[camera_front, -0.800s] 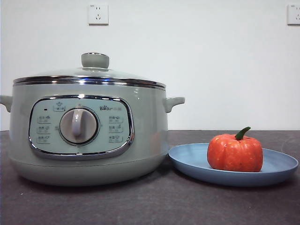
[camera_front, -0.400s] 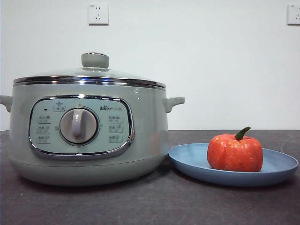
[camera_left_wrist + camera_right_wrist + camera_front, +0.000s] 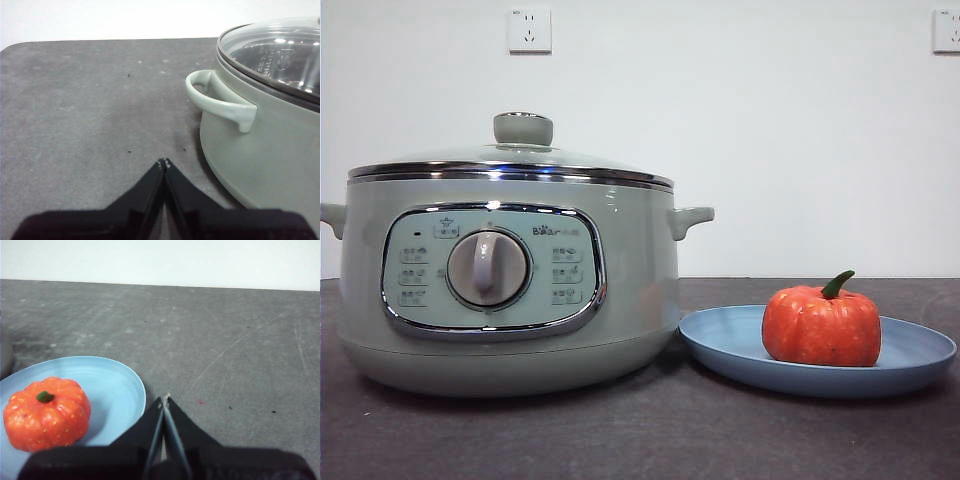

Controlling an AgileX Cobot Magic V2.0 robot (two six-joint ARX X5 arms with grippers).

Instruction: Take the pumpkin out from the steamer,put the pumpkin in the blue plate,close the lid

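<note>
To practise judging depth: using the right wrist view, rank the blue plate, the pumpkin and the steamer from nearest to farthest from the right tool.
1. Blue plate: its rim lies right beside the shut right tool.
2. Pumpkin: sits on the plate, on its side away from the tool.
3. Steamer: only a sliver at the picture's edge, beyond the plate.

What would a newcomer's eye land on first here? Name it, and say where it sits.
The bright orange pumpkin with its green stem, sitting upright on the blue plate, which lies on the dark table just beside the steamer. Next comes the big sage-green steamer itself, with its glass lid shut on top. The left gripper and right gripper wait closed, holding nothing.
</note>
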